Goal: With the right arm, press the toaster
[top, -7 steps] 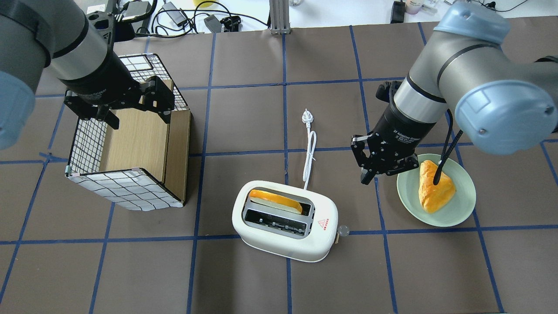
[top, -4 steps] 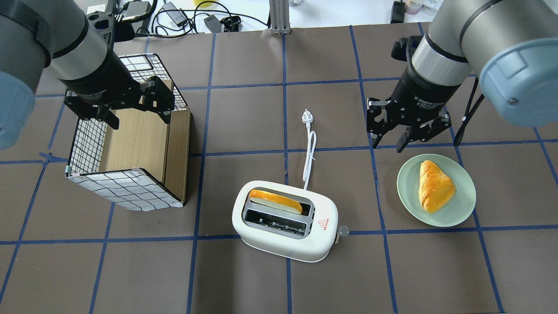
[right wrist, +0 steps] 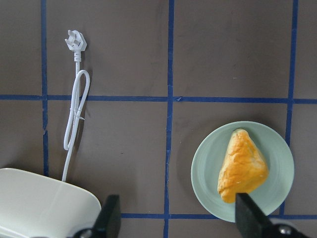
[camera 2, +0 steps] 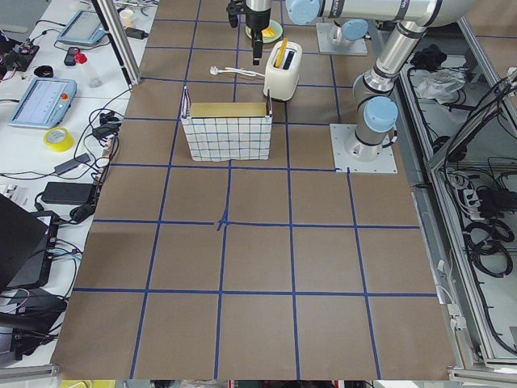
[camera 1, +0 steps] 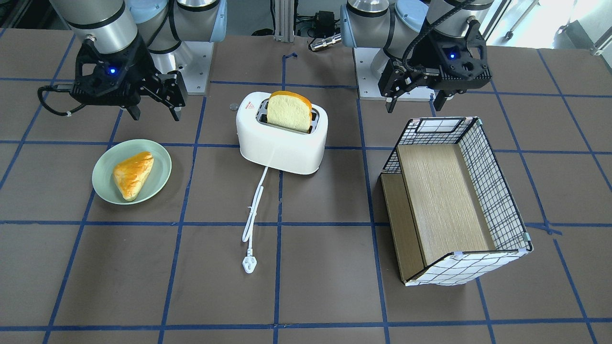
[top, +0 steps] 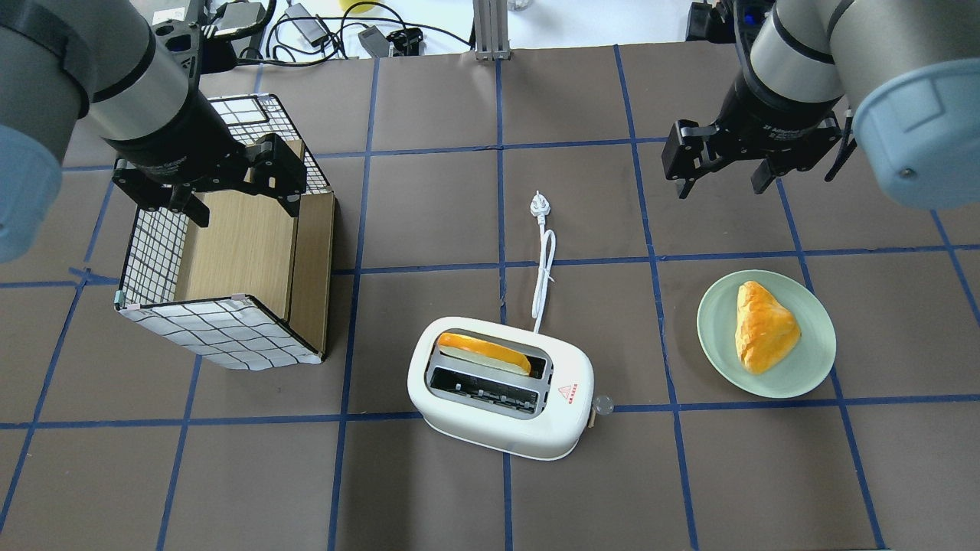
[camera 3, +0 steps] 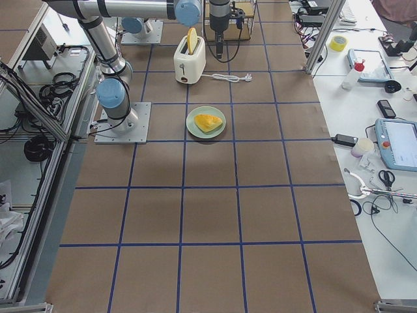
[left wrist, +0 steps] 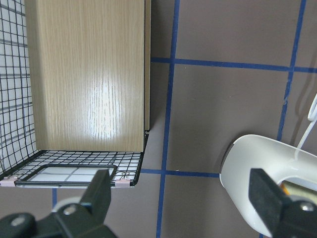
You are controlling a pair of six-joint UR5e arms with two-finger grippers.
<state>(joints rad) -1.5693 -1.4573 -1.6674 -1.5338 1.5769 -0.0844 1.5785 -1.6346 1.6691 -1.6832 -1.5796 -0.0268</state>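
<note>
The white two-slot toaster (top: 498,417) stands near the table's front centre. A bread slice (top: 482,352) sits in its far slot, and its grey lever knob (top: 602,404) is on its right end. Its white cord (top: 543,268) lies on the table behind it. The toaster also shows in the front-facing view (camera 1: 282,143) and the right wrist view (right wrist: 44,203). My right gripper (top: 720,187) hangs open and empty, high, far behind and to the right of the toaster, beyond the plate. My left gripper (top: 245,210) is open and empty over the box.
A pale-green plate (top: 712,337) with a golden pastry (top: 762,325) lies right of the toaster. A wire-grid box with a wooden inside (top: 222,337) lies on its side at the left. Cables and gear line the far table edge.
My right gripper has moved from beside the plate's left edge to farther back and right, away from the toaster, and has opened. The left arm and the toaster have not moved.
</note>
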